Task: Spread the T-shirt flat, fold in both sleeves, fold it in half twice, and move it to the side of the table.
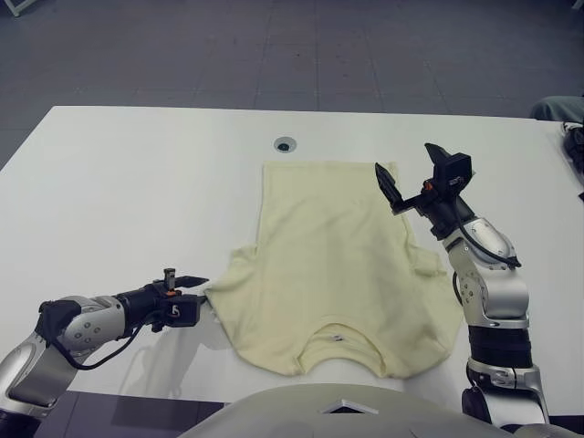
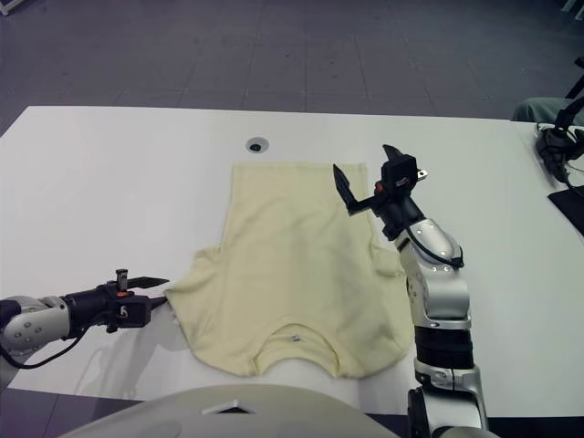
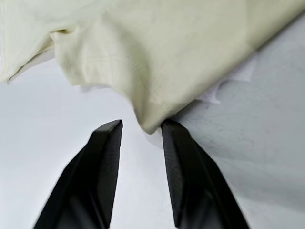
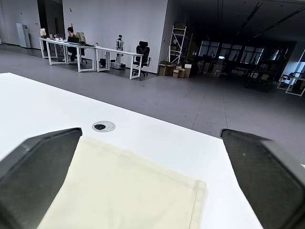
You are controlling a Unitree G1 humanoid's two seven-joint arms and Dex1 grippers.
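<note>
A pale yellow T-shirt (image 1: 333, 265) lies on the white table (image 1: 119, 182), collar toward me and hem at the far side. Its left sleeve (image 1: 228, 274) sticks out sideways. My left gripper (image 1: 203, 287) lies low on the table at that sleeve's tip, slightly open and closing. In the left wrist view the sleeve corner (image 3: 143, 95) sits just at the gap between the fingertips (image 3: 112, 131). My right gripper (image 1: 408, 167) hangs wide open above the shirt's far right part, holding nothing. The hem corner (image 4: 190, 191) lies below it.
A round cable grommet (image 1: 286, 144) sits in the table just beyond the hem. Dark cables and gear (image 2: 557, 146) lie at the table's right edge. Bare table extends left of the shirt and on its far side.
</note>
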